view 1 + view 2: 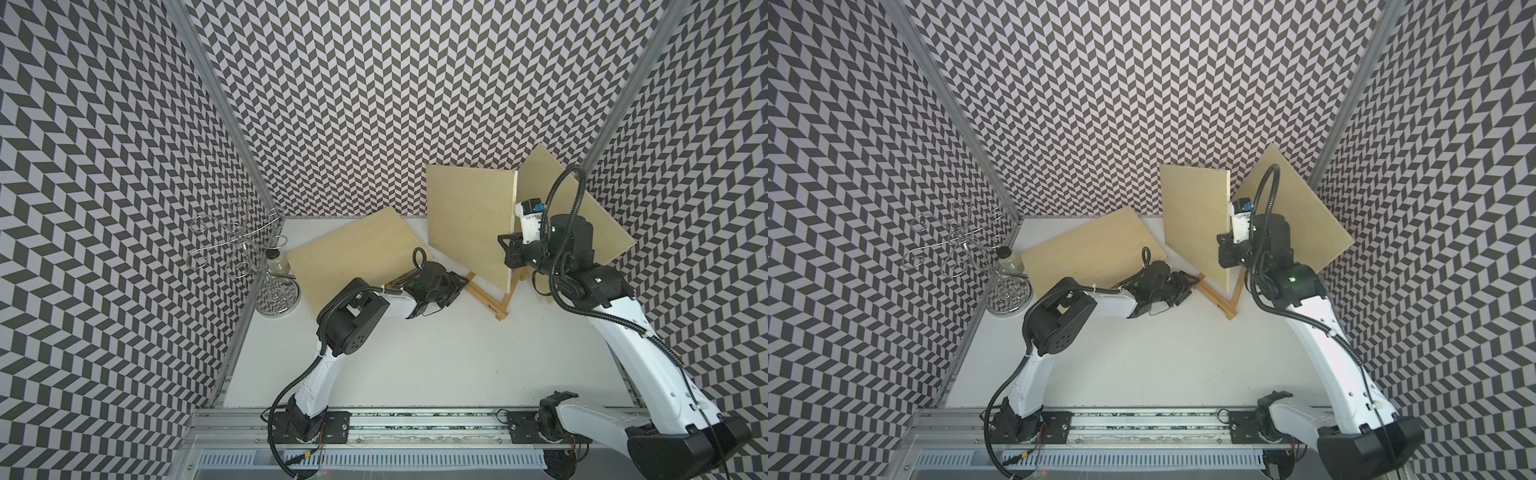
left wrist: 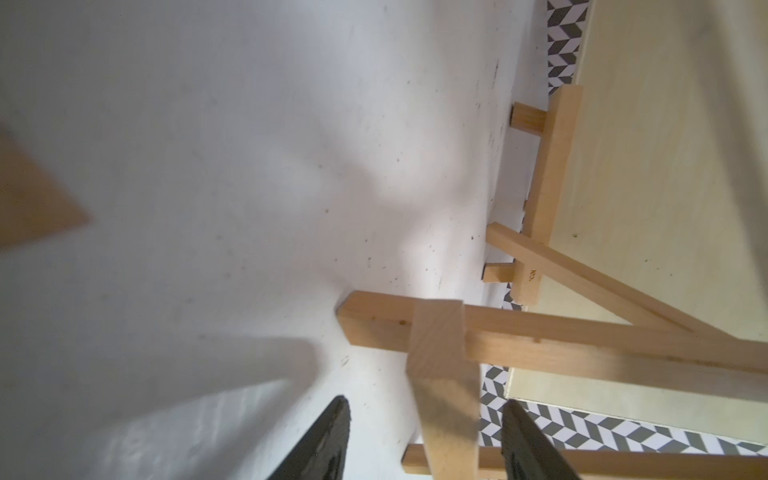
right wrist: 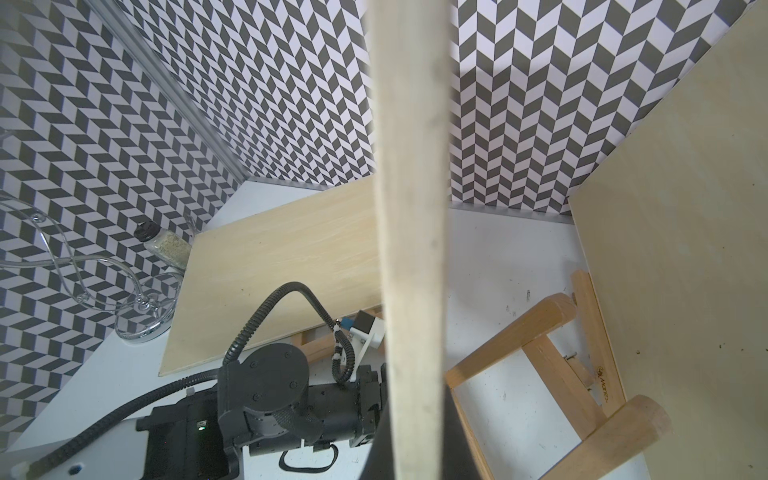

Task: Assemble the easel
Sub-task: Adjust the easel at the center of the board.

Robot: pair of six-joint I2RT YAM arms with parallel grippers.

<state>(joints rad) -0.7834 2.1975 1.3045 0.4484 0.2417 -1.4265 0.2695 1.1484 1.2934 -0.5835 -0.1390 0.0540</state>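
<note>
The wooden easel frame (image 1: 492, 301) (image 1: 1219, 301) stands on the white table (image 1: 415, 357). A pale plywood board (image 1: 469, 224) is upright on its ledge. My right gripper (image 1: 510, 249) is shut on this board's edge, which runs between its fingers in the right wrist view (image 3: 411, 208). My left gripper (image 1: 459, 284) is low at the easel's left leg. In the left wrist view its fingers (image 2: 328, 440) are open either side of a wooden bar (image 2: 444, 395) of the frame, with gaps on both sides.
A second board (image 1: 353, 257) lies tilted at the back left, over some wooden strips (image 3: 316, 345). A third board (image 1: 582, 208) leans on the right wall. A wire rack (image 1: 249, 249) and a small jar (image 1: 277, 264) stand at the left wall.
</note>
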